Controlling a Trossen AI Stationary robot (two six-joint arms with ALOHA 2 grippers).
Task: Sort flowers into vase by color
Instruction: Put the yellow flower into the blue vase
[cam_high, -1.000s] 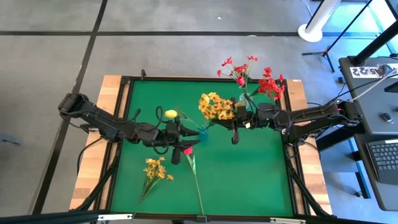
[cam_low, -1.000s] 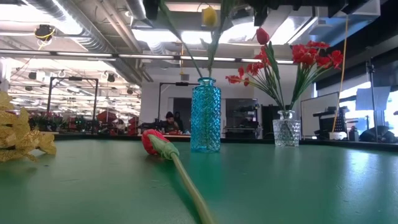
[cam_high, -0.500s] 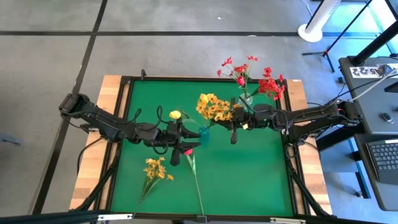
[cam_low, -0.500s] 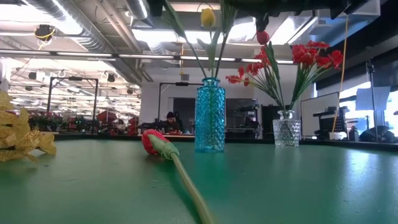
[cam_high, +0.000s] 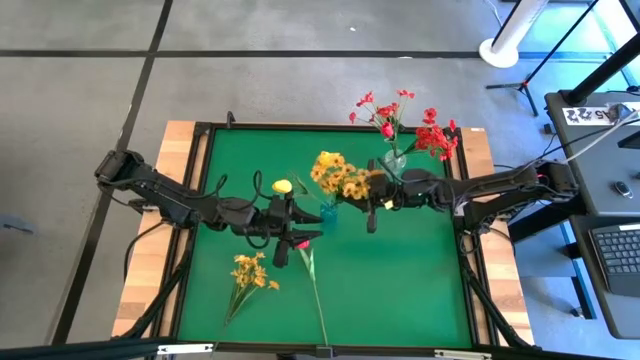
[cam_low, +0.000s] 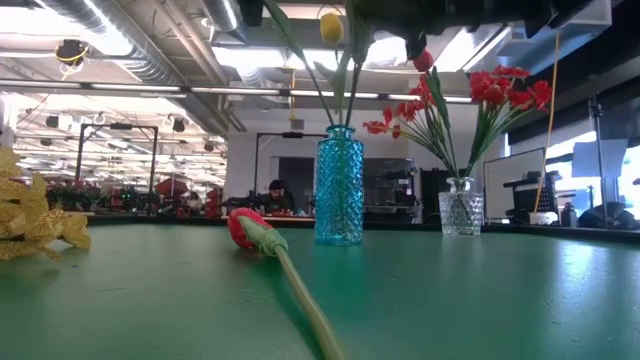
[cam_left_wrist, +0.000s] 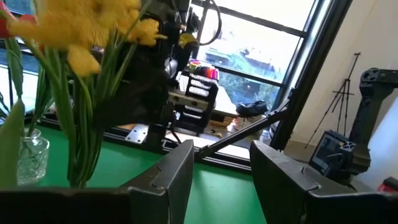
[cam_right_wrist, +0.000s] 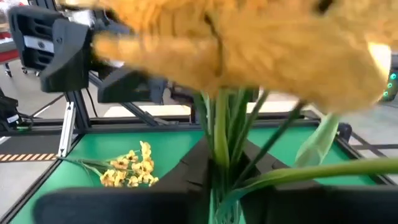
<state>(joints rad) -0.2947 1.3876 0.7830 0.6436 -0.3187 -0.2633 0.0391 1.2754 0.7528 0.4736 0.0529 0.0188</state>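
Shifted toward the blue vase (cam_high: 327, 213) since a second ago, the yellow cluster (cam_high: 342, 176) now sits over it, its stems between the right gripper (cam_high: 372, 209) fingers; whether they still grip cannot be told. Left gripper (cam_left_wrist: 214, 171) hangs just beside the vase, fingers apart and empty. A yellow tulip (cam_high: 282, 186) stands in the vase. Red flowers (cam_high: 432, 136) fill the clear vase (cam_low: 460, 213). One red tulip (cam_low: 246, 229) and another yellow spray (cam_high: 250, 273) lie on the green table (cam_high: 410, 275). No writing is legible.
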